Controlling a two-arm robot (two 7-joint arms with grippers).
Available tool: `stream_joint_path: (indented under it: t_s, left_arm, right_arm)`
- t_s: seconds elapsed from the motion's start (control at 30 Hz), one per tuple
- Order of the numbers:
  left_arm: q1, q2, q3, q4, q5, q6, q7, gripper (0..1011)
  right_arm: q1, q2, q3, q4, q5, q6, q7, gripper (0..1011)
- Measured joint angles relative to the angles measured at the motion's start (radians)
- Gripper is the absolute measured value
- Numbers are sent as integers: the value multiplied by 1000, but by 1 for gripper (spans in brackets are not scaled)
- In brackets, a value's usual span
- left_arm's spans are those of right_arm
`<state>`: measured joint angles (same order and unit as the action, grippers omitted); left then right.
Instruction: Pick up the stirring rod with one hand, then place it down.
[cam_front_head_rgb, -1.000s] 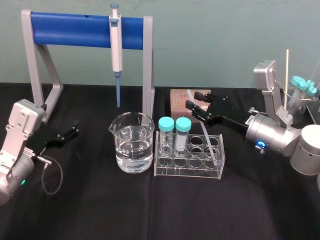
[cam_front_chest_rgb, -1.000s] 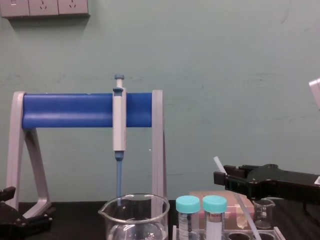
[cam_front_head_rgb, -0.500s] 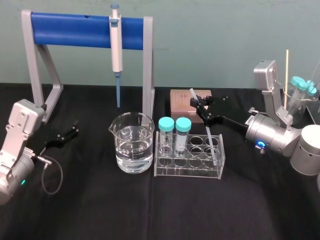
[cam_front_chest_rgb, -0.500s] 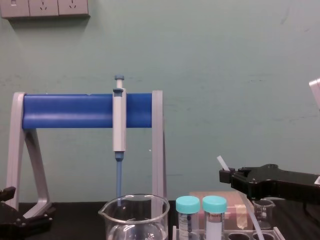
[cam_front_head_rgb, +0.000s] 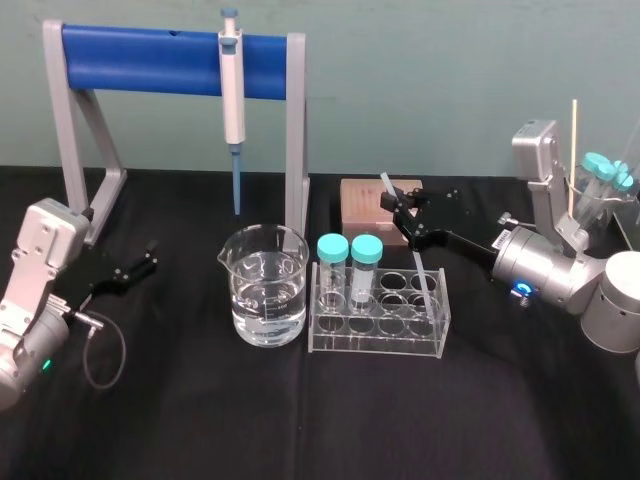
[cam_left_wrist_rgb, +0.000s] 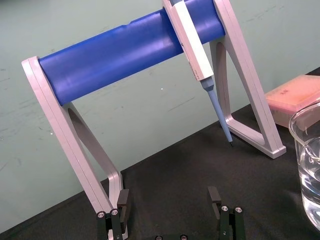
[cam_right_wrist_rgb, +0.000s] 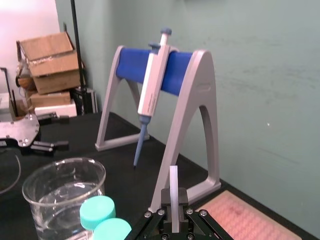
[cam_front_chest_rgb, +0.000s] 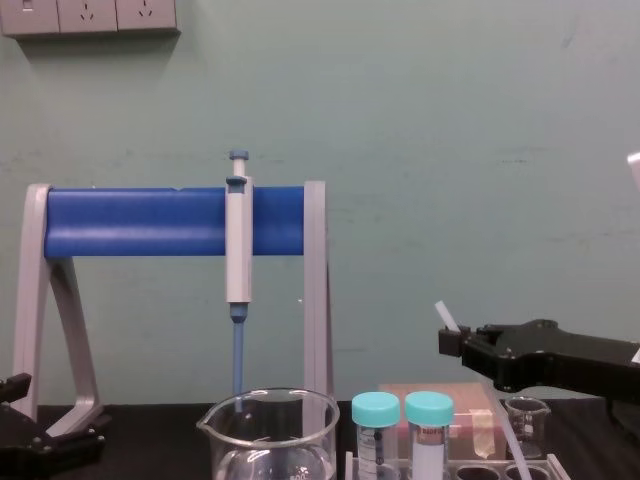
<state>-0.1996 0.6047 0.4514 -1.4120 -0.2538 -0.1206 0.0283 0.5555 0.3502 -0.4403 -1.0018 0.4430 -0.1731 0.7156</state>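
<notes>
The stirring rod (cam_front_head_rgb: 421, 275) is a thin translucent white rod leaning over the clear tube rack (cam_front_head_rgb: 340, 342), its lower end among the rack's right-hand holes. My right gripper (cam_front_head_rgb: 403, 211) is shut on the rod near its upper end, just behind the rack. In the right wrist view the rod (cam_right_wrist_rgb: 173, 190) stands up between the closed fingertips (cam_right_wrist_rgb: 166, 216). The chest view shows the rod's tip (cam_front_chest_rgb: 445, 317) poking out above the right gripper (cam_front_chest_rgb: 458, 341). My left gripper (cam_front_head_rgb: 141, 268) rests low at the left of the table, fingers (cam_left_wrist_rgb: 122, 199) apart and holding nothing.
A beaker of water (cam_front_head_rgb: 265, 285) stands left of the rack. Two teal-capped tubes (cam_front_head_rgb: 349, 266) sit in the rack's left holes. A pipette (cam_front_head_rgb: 232, 90) hangs on the blue-barred stand (cam_front_head_rgb: 150, 58). A pink box (cam_front_head_rgb: 362, 203) lies behind the rack.
My right gripper's fingers have closed onto the stirring rod. Gripper and rod have since risen slightly. The left arm has stayed where it was.
</notes>
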Motion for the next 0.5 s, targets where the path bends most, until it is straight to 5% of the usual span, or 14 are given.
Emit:
stream_joint_path:
  t_s: [0.5]
  left_arm:
    - [0,0,0,0,0,0,0,1000]
  right_arm:
    - [-39,5,36,-81,52,-37,-8,72]
